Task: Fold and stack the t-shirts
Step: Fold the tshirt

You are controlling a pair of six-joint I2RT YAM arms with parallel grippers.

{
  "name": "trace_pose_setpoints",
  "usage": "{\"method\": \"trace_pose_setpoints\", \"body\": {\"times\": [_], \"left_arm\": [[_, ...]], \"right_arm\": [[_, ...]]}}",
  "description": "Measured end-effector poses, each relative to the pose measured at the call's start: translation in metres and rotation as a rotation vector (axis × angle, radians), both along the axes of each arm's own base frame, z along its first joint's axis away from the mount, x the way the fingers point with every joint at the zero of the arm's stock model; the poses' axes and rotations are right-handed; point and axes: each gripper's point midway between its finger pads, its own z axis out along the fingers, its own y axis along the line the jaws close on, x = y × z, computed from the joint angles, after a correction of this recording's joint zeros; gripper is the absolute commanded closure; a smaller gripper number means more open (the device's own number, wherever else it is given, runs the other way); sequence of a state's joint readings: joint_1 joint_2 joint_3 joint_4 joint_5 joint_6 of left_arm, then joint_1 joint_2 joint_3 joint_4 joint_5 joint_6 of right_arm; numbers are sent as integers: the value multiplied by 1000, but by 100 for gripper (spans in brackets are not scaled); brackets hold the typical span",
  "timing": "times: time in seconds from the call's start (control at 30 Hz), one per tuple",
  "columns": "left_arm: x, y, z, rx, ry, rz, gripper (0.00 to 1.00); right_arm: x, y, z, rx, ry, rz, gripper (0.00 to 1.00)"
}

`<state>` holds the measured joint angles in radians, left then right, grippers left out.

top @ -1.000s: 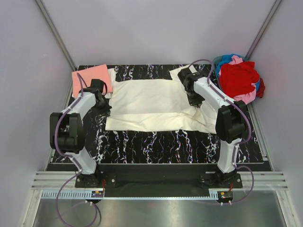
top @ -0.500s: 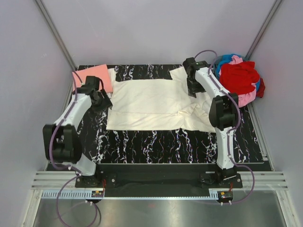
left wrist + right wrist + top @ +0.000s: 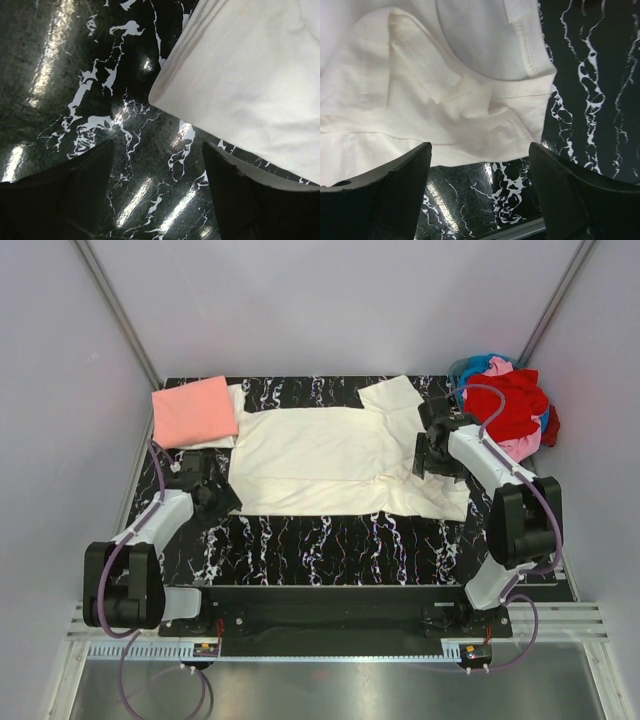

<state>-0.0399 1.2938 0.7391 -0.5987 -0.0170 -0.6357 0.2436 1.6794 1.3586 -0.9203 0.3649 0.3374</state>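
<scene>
We see the cream t-shirt (image 3: 320, 455) spread flat across the middle of the desk (image 3: 330, 540). A folded salmon-pink t-shirt (image 3: 193, 410) sits at the far left corner and a heap of red, pink and blue t-shirts (image 3: 510, 405) at the far right. The left fingers (image 3: 215, 495) hang spread apart and empty just off the shirt's near-left corner (image 3: 157, 95). The right fingers (image 3: 428, 455) are likewise released, holding nothing, above the rumpled sleeve (image 3: 485, 110) on the shirt's right side.

We judge the main risk to be on the right. There the cloth lies in several overlapping layers (the wrist view shows at least three edges), so a pinch could catch only the top one and pull the bunch apart rather than carry it over. On the left, the corner lies thin against the glossy desk, and fingers closing too high would miss it. If only one side grips, the shirt skews or slides instead of folding. The right arm also works near the heap and could drag a loose shirt out with it.
</scene>
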Motion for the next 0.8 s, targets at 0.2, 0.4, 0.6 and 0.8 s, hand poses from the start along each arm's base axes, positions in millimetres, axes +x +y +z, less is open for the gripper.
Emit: {"method": "trace_pose_setpoints", "body": {"times": [0.2,0.4,0.6,0.8], "left_arm": [[11,-6,-15,-36,-58,1,27],[21,-9,-22,-55,-129,1,30],[27,-10,-21,-59,-175,7,31],[28,-14,-21,-64,-179,4,33]], "right_arm": [[9,-3,-40,101,62,-44,28],[27,-4,-58,143,79,-54,41],[39,-3,-72,178,89,-56,46],[44,-2,-82,191,107,-47,64]]}}
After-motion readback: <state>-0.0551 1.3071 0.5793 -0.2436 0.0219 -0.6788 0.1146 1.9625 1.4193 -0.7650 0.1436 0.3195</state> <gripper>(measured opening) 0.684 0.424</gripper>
